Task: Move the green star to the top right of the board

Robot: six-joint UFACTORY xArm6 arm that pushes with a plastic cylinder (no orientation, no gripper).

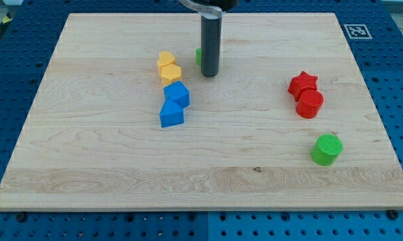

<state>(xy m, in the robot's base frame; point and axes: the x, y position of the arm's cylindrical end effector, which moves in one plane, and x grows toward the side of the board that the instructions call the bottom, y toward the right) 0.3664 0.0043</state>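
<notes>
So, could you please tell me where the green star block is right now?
The green star block sits in the upper middle of the wooden board, mostly hidden behind my tip, just right of the two yellow blocks.

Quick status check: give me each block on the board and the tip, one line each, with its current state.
green star: mostly hidden behind the rod
my tip: down, beside the green star
yellow blocks: two, touching
blue blocks: two, touching
red star: against the red cylinder
green cylinder: upright, alone
</notes>
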